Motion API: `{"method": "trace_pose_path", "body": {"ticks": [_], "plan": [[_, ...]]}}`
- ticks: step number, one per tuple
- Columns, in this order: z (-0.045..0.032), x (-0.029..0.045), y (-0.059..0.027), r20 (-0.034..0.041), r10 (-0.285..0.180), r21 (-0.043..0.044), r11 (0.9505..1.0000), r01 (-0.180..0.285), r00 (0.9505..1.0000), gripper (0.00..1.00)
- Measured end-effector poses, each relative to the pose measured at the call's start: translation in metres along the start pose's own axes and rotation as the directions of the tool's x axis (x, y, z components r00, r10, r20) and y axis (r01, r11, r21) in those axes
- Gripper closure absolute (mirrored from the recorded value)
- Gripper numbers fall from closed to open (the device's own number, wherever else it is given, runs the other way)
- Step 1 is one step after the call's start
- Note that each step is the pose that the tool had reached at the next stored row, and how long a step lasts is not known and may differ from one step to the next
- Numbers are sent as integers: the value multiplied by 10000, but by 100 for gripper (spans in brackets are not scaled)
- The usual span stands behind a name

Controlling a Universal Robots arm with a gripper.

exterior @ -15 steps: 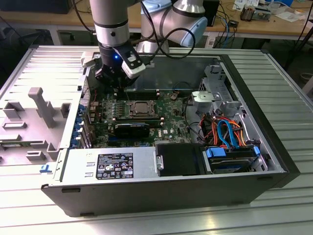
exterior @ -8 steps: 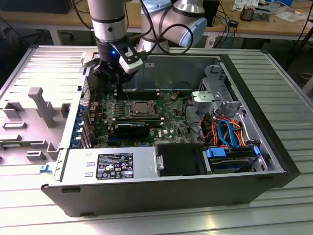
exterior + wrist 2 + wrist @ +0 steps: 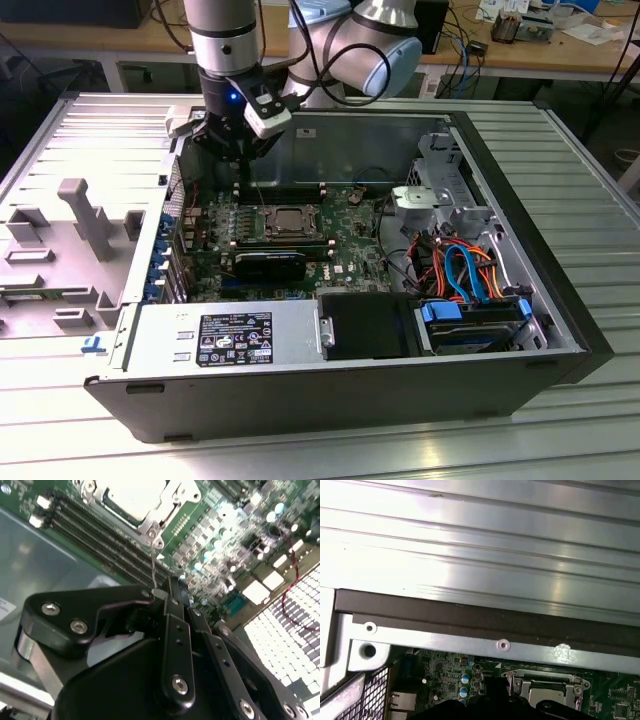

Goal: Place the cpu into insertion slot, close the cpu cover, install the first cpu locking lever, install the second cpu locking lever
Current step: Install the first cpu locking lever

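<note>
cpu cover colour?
Silver metal: the cpu cover frames the pale grey cpu. Shows best in the second wrist view.

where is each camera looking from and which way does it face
Exterior view: off the arm, raised, looking down into the open computer case; the arm and pincer hang over the motherboard beside the cpu.
Second wrist view: on the wrist, looking along the black pincer at the memory slots and the cpu under its cover.
First wrist view: on the wrist, facing the case wall, with the cpu low in frame.
Shared: all three views show the cpu socket.
</note>
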State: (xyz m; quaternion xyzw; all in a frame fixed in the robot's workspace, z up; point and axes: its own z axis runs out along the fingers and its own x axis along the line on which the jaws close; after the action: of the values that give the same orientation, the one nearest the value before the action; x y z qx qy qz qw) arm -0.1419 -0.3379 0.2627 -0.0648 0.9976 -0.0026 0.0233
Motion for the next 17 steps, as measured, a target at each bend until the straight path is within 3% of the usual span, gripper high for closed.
{"method": "trace_pose_path", "body": {"ticks": [5, 13, 17], "plan": [[0, -6, 1, 0, 1, 0, 10000, -1, 10000, 89], [13, -265, -33, -5, 0, -1, 10000, 0, 10000, 89], [14, -291, -44, -6, 0, -1, 10000, 0, 10000, 89]]}}
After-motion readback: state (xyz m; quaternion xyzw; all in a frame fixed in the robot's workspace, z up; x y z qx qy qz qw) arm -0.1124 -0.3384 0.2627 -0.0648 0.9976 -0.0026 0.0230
